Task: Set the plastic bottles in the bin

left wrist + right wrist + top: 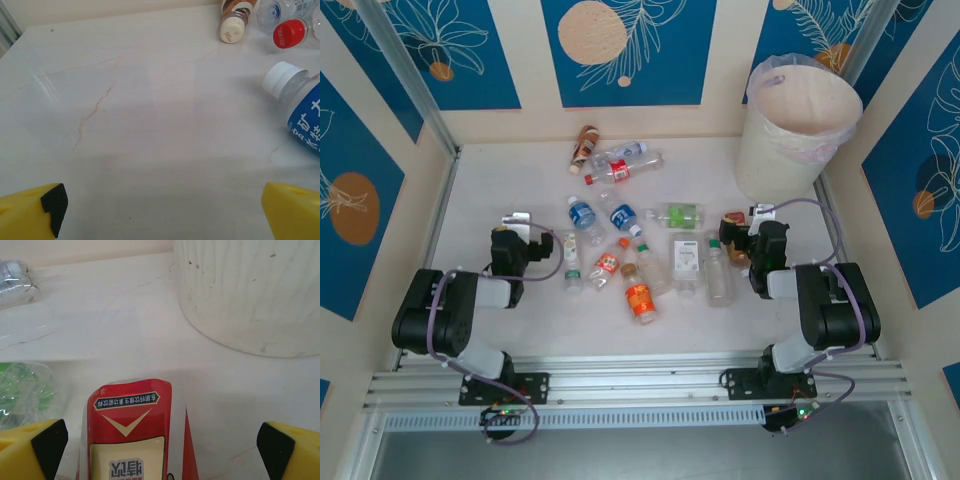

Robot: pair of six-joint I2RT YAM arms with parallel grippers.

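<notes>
While the cream-white bin stands upright in the far right corner of the table, its thin bag folded over the rim, we can make out pale lining inside it from above; the plastic bottles all lie on the tabletop, most of them well to its left. We count about thirteen: three in a far cluster, among them one brown bottle, and roughly ten scattered between the arms, with two blue labels, two orange, one green; several overlap, so the tally is not exact. The right gripper has its jaws spread wide either side of a red-labelled bottle lying near the bin, not gripping it; the left gripper gapes just as wide over bare table, a blue-labelled bottle to its right.
</notes>
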